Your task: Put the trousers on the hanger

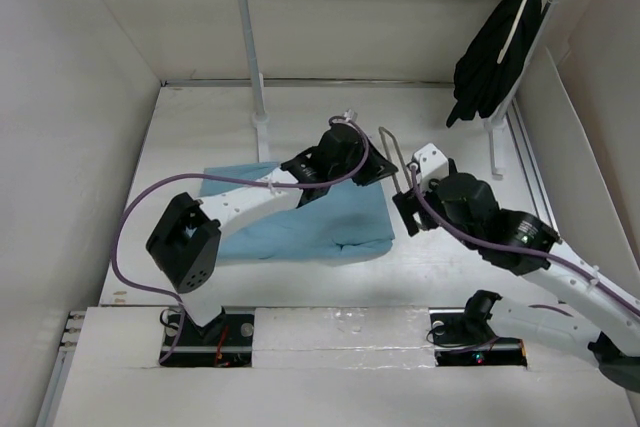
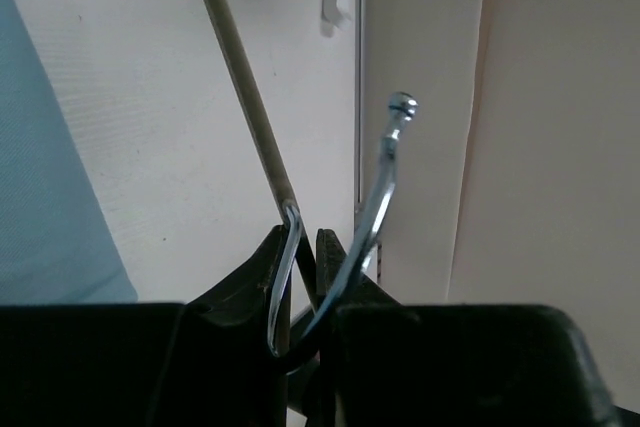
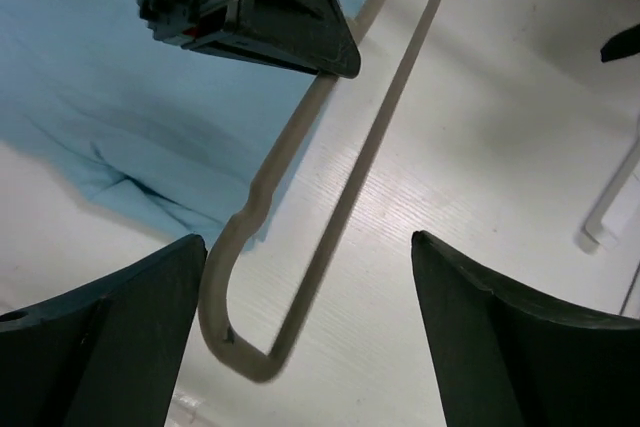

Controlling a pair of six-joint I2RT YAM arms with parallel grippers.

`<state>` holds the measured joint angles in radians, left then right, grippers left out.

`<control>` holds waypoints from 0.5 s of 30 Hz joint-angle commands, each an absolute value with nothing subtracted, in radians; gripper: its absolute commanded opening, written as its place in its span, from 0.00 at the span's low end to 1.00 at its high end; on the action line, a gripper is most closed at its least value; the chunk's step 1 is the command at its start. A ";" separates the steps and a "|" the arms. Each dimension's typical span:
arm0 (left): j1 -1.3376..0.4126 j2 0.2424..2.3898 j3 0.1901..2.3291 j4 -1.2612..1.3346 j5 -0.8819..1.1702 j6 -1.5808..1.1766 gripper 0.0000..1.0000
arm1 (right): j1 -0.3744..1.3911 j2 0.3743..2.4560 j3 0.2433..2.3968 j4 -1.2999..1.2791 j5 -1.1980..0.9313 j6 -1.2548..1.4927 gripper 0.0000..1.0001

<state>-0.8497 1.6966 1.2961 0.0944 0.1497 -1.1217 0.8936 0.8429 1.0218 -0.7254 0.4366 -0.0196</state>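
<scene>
The light blue trousers (image 1: 300,222) lie folded flat on the table under my left arm. They also show in the right wrist view (image 3: 110,97) and at the left edge of the left wrist view (image 2: 40,197). My left gripper (image 1: 375,169) (image 2: 308,242) is shut on the bar beside the wire hook (image 2: 385,162) of the thin grey hanger (image 1: 397,162), just right of the trousers. The hanger's bar (image 2: 243,77) runs away from the jaws. My right gripper (image 1: 408,205) (image 3: 308,240) is open and empty, with the hanger's rounded end (image 3: 348,197) between its fingers, untouched.
A clothes rack with white posts (image 1: 252,47) stands at the back. A black garment (image 1: 490,62) hangs from it on a cream-white hanger (image 1: 520,17) at the back right. White walls close in the table on the left, back and right.
</scene>
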 commanded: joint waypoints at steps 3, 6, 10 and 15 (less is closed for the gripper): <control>-0.867 1.628 1.185 0.283 0.081 -1.103 0.00 | 0.848 0.853 1.153 -0.752 0.266 -0.014 0.88; -0.894 1.620 1.129 0.372 0.012 -1.088 0.00 | 0.824 0.841 1.155 -0.756 0.259 -0.002 0.59; -0.894 1.681 1.129 0.417 -0.029 -1.049 0.00 | 0.734 0.819 1.106 -0.700 0.184 0.049 0.00; -0.894 1.713 1.078 0.488 -0.083 -1.109 0.00 | 0.614 0.927 1.017 -0.614 0.008 0.069 0.00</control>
<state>-0.8959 1.7157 1.1103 0.3630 -0.0189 -1.0832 0.6525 0.8639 1.0573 -0.6937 0.1322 0.0353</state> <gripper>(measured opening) 0.032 0.010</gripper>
